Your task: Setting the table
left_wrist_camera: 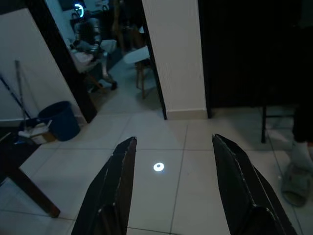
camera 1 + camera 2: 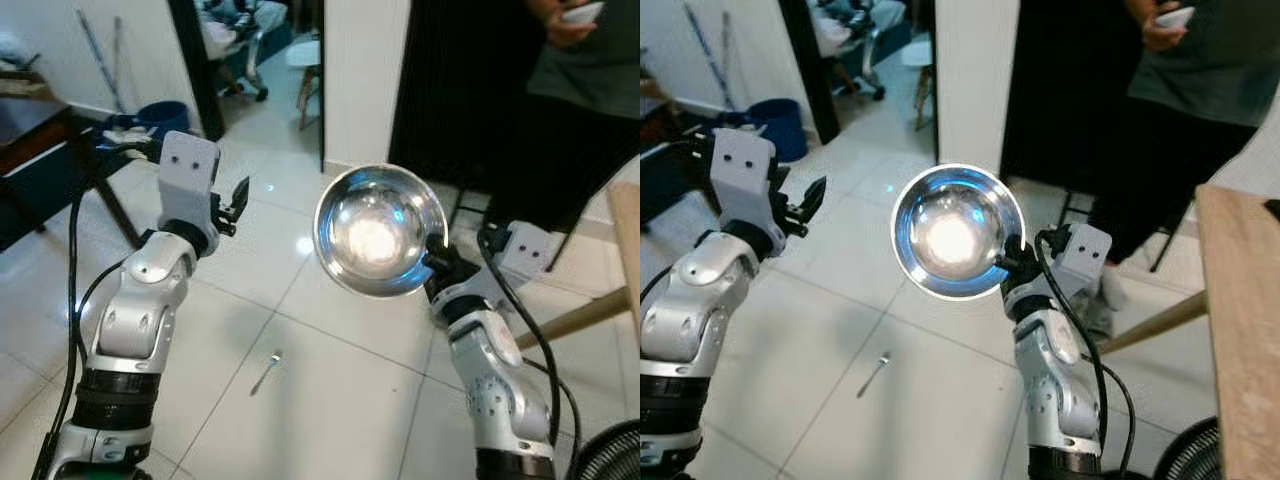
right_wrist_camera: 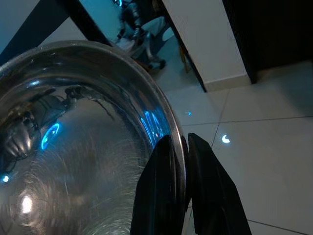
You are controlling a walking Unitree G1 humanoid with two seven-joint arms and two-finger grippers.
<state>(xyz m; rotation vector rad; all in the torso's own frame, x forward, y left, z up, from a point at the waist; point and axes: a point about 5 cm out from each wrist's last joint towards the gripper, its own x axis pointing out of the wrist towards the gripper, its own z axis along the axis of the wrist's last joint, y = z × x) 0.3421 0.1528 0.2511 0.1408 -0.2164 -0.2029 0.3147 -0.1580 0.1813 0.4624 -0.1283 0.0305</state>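
in front of the robot's chest, raised above the white tiled floor, a round steel bowl is held up by the right end effector. the bowl is polished and mirror-bright, tilted so its hollow faces the head camera, with a strong white glare at its centre and a thin shining rim. in the right wrist view the two black fingers pinch the bowl's rim between them, one inside the wall and one outside, so the right end effector is clenched on the bowl, whose curved inner wall reflects blue light and the room.

the left end effector is lifted at the robot's left, well apart from the bowl, and holds nothing; in the left wrist view its two fingers are spread wide over the floor tiles.

on the floor between the two arms lies a small metal fork. a blue bucket stands by the wall at the far left, near a dark table. at the right edge the corner of a wooden worktop shows, and a person in a dark shirt stands behind it, holding a phone.
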